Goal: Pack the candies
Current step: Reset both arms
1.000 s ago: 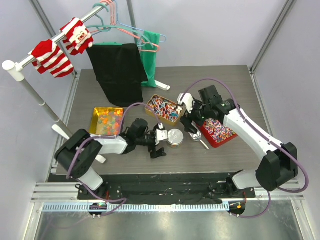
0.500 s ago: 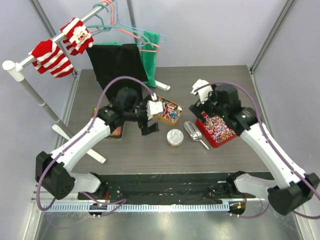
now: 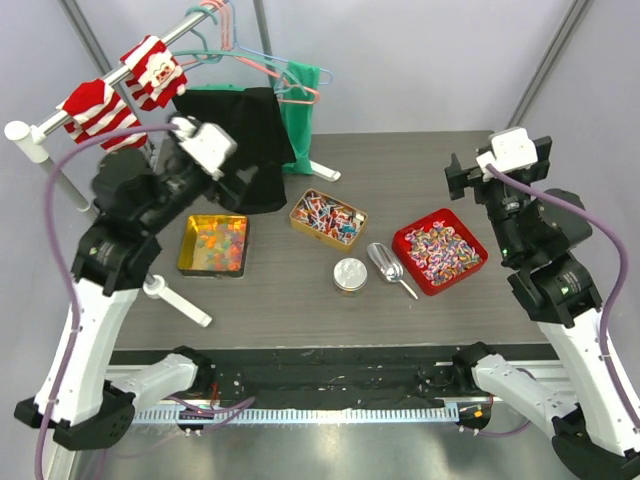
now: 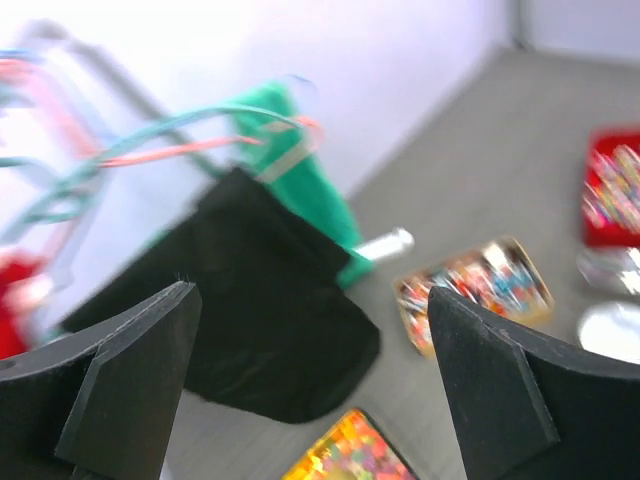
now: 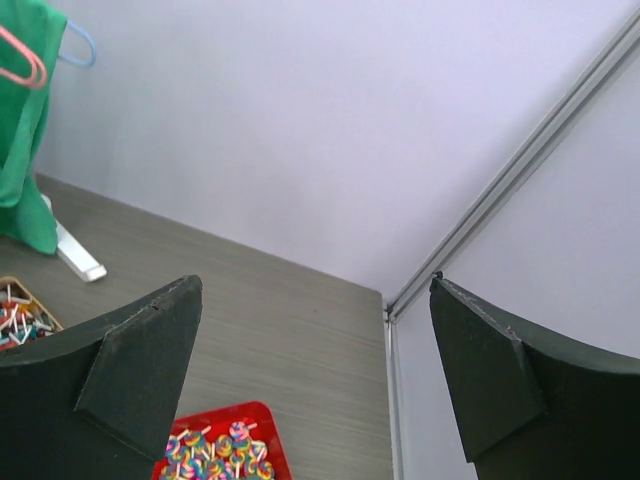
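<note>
**A:** What takes up the most room?

**B:** The dark grey table (image 3: 420, 165). At its far left corner stands a clothes rack (image 3: 55, 125). It carries red-and-white striped socks (image 3: 100, 115), a black cloth (image 3: 250, 140) and a green garment (image 3: 308, 105) on hangers.

**A:** And the arms?

**B:** Both are lifted well above the table, the left one over the left side and the right one over the right edge. The left gripper (image 4: 310, 295) has its fingers spread wide with nothing between them. In its wrist view it looks down towards the black cloth. The right gripper (image 5: 315, 285) is spread wide and empty too, facing the far right corner.

**A:** Where are the candies?

**B:** The candies (image 3: 437, 248) are in three containers across the middle of the table. A gold tin (image 3: 188, 232) on the left holds glossy gummies. A second gold tin (image 3: 303, 206) in the centre holds wrapped lollipops on sticks. A red tray (image 3: 408, 240) on the right holds striped wrapped pieces.

**A:** Anything smaller?

**B:** A small round tin (image 3: 350, 274) sits nearer the arms, between the centre tin and the red tray. A silver metal scoop (image 3: 386, 263) lies just to its right, beside the red tray. Neither gripper is near them.
</note>
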`<move>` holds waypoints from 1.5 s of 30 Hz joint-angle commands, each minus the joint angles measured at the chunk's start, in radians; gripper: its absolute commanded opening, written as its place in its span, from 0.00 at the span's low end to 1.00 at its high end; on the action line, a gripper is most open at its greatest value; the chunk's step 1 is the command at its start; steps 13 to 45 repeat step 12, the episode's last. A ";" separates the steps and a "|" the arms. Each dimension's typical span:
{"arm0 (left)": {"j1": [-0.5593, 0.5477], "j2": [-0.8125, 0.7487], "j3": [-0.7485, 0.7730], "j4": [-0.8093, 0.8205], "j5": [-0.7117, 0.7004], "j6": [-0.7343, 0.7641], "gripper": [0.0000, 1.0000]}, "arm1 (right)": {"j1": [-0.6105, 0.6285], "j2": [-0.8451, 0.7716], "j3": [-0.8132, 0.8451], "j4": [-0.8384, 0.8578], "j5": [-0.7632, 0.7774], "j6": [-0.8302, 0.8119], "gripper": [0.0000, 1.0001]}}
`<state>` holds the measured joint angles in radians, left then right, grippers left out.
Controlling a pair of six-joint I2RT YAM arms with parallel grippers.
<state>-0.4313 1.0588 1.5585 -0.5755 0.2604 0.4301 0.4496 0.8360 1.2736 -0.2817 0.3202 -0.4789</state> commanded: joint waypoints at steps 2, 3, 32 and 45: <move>0.072 -0.029 0.104 0.100 -0.196 -0.131 1.00 | -0.009 0.000 0.113 0.015 -0.001 0.034 1.00; 0.078 -0.033 0.104 0.104 -0.231 -0.133 1.00 | -0.012 0.000 0.122 0.010 -0.007 0.043 1.00; 0.109 -0.053 0.112 0.100 -0.202 -0.165 1.00 | -0.026 -0.041 0.167 0.006 0.023 0.097 1.00; 0.109 -0.053 0.112 0.100 -0.202 -0.165 1.00 | -0.026 -0.041 0.167 0.006 0.023 0.097 1.00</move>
